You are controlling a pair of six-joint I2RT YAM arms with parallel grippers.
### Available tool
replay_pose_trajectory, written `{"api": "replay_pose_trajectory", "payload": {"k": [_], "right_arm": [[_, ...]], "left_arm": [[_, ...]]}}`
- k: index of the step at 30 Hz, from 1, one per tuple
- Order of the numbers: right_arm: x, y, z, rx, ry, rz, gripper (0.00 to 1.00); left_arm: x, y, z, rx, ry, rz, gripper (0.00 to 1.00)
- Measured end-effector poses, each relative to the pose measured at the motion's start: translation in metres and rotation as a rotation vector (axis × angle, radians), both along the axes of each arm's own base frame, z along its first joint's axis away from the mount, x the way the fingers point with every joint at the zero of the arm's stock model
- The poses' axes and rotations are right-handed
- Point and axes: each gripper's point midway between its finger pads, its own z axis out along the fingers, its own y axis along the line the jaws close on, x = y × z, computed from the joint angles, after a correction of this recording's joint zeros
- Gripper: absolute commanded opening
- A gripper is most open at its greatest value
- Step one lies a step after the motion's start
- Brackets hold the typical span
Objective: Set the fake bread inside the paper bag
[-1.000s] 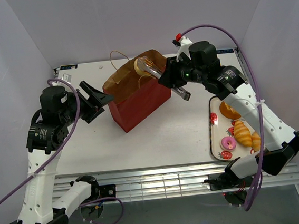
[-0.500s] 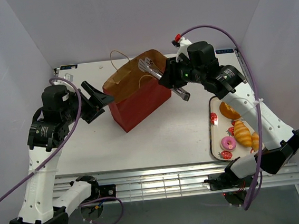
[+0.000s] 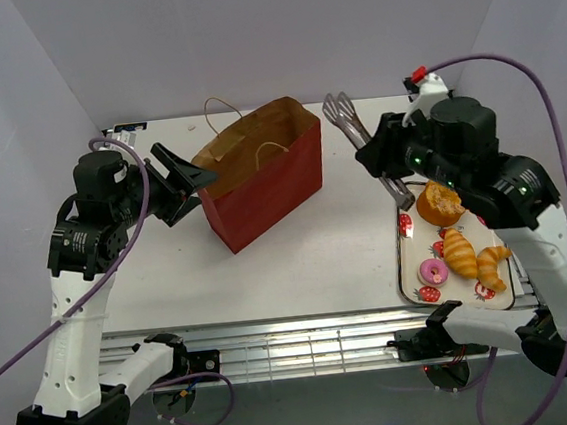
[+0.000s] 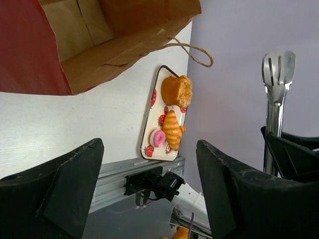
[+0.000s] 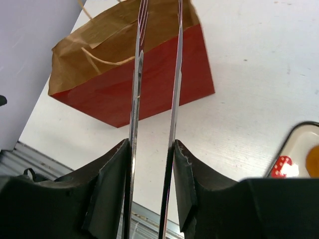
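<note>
Right gripper [image 3: 387,157] is clamped on the tongs [image 3: 339,112], whose blades stand slightly apart and empty, raised between the paper bag [image 3: 271,189] and the tray [image 3: 405,261]. I see the fake bread [image 3: 459,253] on that tray, below the gripper and toward the bases, croissants lying lengthwise along it. I judge the right arm far nearer. Left gripper [image 3: 185,177] hangs open, holding nothing, beside the bag's left rim.

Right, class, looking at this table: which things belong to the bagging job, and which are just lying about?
Job in hand:
- paper bag
- two croissants, pink doughnut, round orange bun
- silver tongs, gripped in the right hand

Just lying about:
- strawberry-print tray under the pastries
- metal rails at the table's near edge
</note>
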Motion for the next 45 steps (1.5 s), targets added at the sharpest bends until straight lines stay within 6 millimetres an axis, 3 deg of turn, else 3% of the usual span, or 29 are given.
{"api": "replay_pose_trajectory", "payload": {"k": [4,9,18,21,28,34,45], "right_arm": [[-0.022,-0.036,0.0,0.001,0.003,-0.107,0.44],[-0.041,-0.066,-0.047,-0.084,0.143,-0.221,0.43],[-0.065,-0.08,-0.129,-0.179,0.467,-0.335,0.43],[-0.073,-0.088,-0.148,-0.195,0.536,-0.382,0.43],[-0.059,-0.113,-0.158,-0.26,0.542,-0.496,0.44],[-0.058,-0.151,-0.188,-0.354,0.629,-0.622,0.45],[-0.023,-0.176,-0.185,-0.53,0.58,-0.634,0.48]], "left_arm": [[0.002,-0.005,-0.004,-0.015,0.028,-0.022,0.85],[0.009,-0.012,-0.013,-0.025,0.074,-0.05,0.85],[0.024,-0.025,-0.021,-0.028,0.139,-0.113,0.84],[0.031,-0.025,-0.017,-0.014,0.13,-0.126,0.84],[0.035,-0.021,-0.017,-0.003,0.131,-0.146,0.84],[0.037,-0.02,-0.023,0.003,0.15,-0.155,0.84],[0.041,-0.013,-0.025,0.014,0.147,-0.149,0.84]]}}
